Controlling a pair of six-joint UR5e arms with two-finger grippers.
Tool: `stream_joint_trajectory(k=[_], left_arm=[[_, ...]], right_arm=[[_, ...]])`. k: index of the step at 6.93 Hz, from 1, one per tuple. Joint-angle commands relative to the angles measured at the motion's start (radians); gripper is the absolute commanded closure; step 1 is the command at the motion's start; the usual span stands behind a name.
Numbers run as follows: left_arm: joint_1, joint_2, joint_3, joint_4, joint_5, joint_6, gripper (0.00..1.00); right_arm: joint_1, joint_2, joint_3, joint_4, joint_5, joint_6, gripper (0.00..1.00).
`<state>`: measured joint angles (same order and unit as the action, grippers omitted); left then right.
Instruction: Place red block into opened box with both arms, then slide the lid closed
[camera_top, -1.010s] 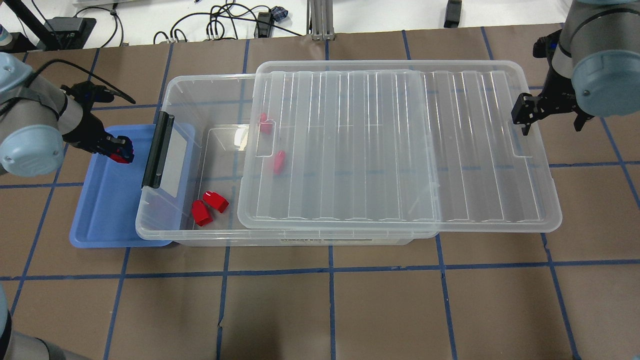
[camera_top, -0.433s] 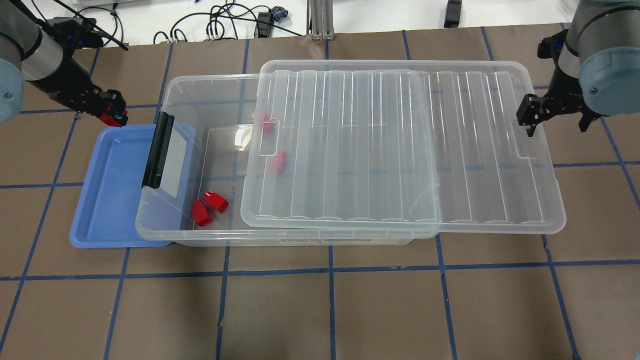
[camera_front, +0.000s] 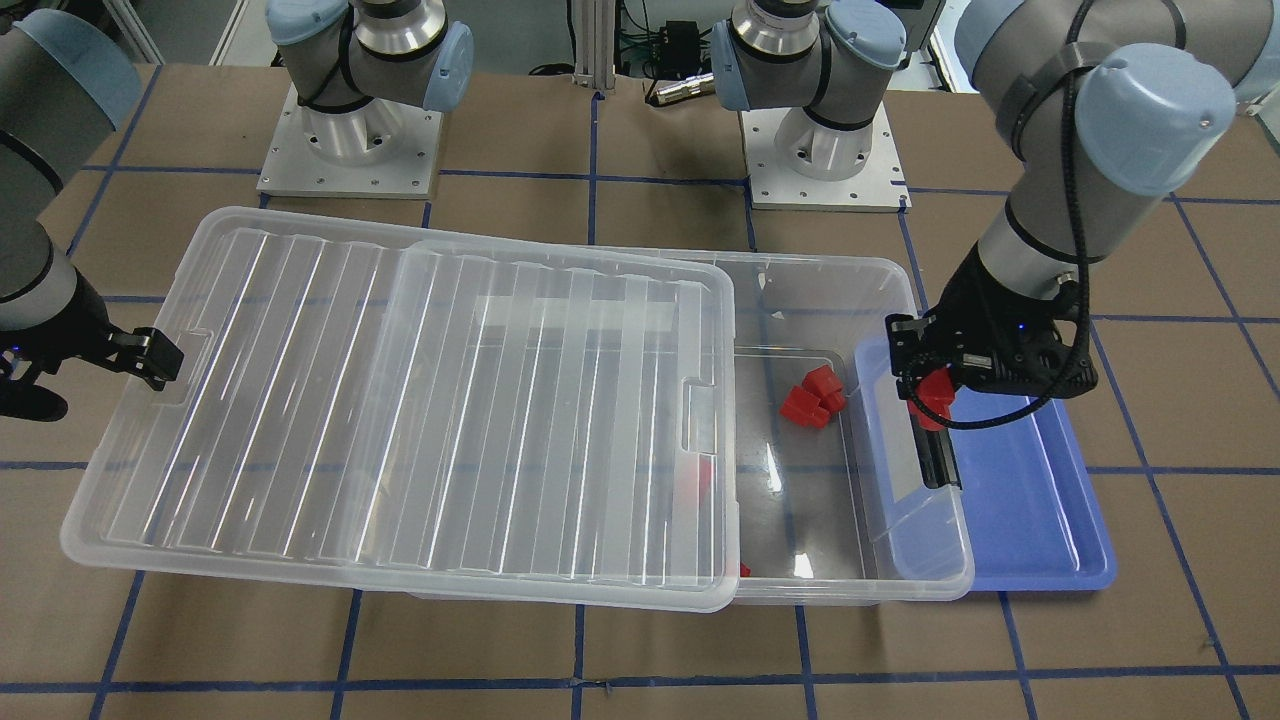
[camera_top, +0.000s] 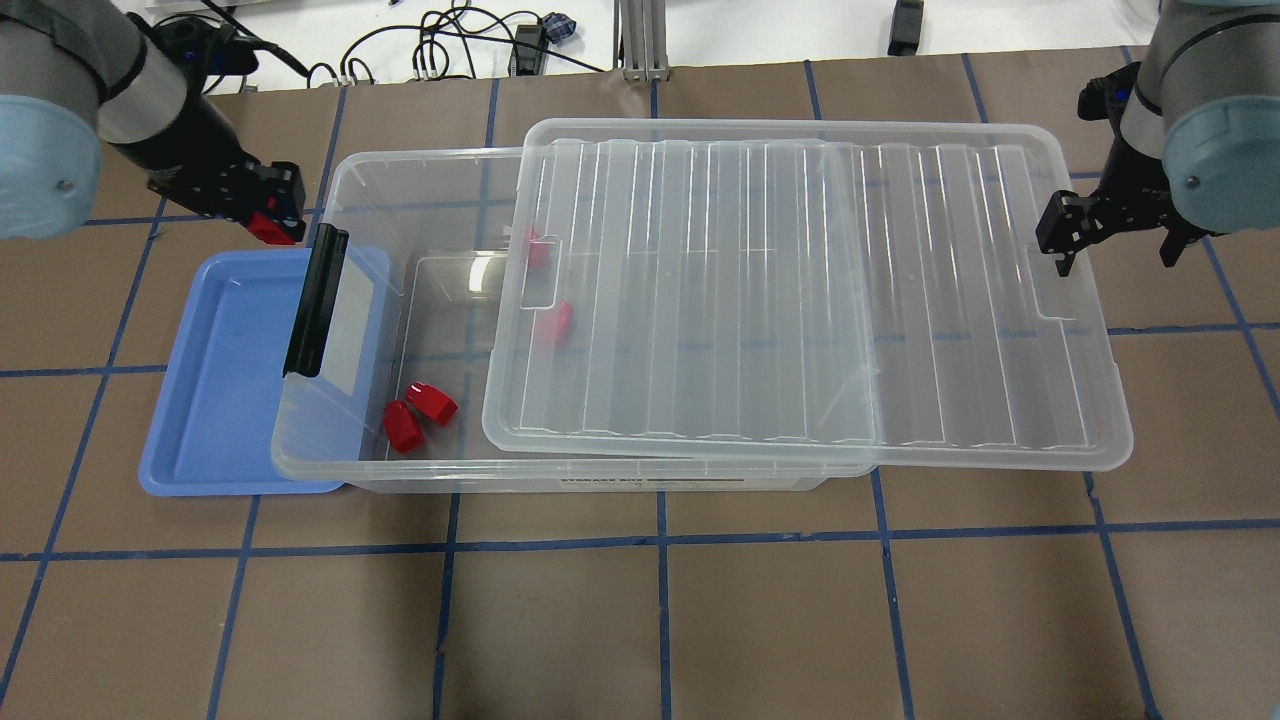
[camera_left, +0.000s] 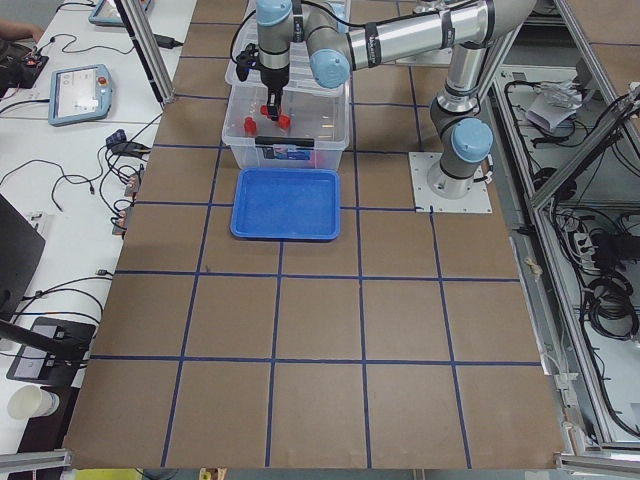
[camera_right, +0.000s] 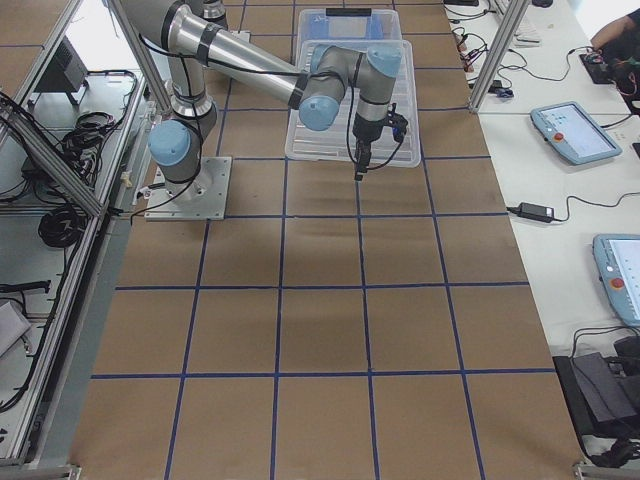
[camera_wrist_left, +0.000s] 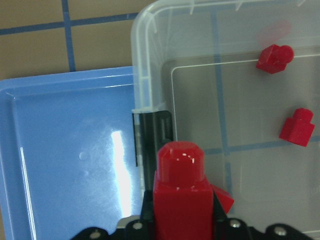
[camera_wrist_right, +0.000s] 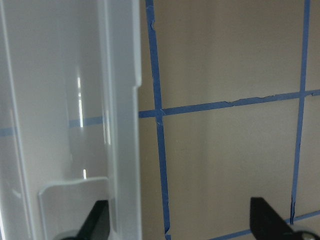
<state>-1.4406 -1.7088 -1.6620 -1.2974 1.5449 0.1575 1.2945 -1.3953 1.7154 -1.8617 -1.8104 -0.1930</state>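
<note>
My left gripper (camera_top: 270, 225) is shut on a red block (camera_wrist_left: 180, 195), held above the box's clasp end. In the front view that red block (camera_front: 935, 392) hangs over the black clasp (camera_front: 932, 452). The clear box (camera_top: 420, 160) stands open at its left part. The ribbed lid (camera_top: 800, 300) covers the rest and overhangs to the right. Two red blocks (camera_top: 418, 412) lie on the open floor and two more (camera_top: 555, 322) show through the lid. My right gripper (camera_top: 1112, 240) is open, astride the lid's right rim (camera_wrist_right: 120, 125) by a handle notch.
A blue tray (camera_top: 220, 400) lies partly under the box's left end, with nothing in it. The brown table (camera_top: 660, 620) carries blue tape lines. Cables and a metal post (camera_top: 640, 40) sit at the far edge.
My left gripper has risen out of the blue tray with the red block and swung over to the box's clasp end. The lid slid slightly right; the right gripper barely moved.
</note>
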Motion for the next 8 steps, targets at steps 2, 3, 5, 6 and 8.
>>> stream_joint_trajectory(k=[2, 3, 5, 6, 8], left_arm=[[-0.084, -0.044, -0.039, 0.021, 0.0, -0.183, 0.86], [-0.084, -0.061, -0.076, 0.08, -0.009, -0.17, 0.86], [-0.086, -0.127, -0.184, 0.325, -0.012, -0.159, 0.85], [-0.087, -0.146, -0.192, 0.342, -0.011, -0.159, 0.85], [-0.092, -0.153, -0.212, 0.345, -0.011, -0.139, 0.85]], right_arm=[[0.012, -0.053, -0.142, 0.239, 0.067, 0.007, 0.0], [0.022, -0.074, -0.208, 0.33, 0.119, 0.012, 0.0], [0.086, -0.151, -0.224, 0.4, 0.233, 0.048, 0.0], [0.165, -0.152, -0.221, 0.388, 0.236, 0.154, 0.0], [0.271, -0.128, -0.218, 0.27, 0.217, 0.347, 0.0]])
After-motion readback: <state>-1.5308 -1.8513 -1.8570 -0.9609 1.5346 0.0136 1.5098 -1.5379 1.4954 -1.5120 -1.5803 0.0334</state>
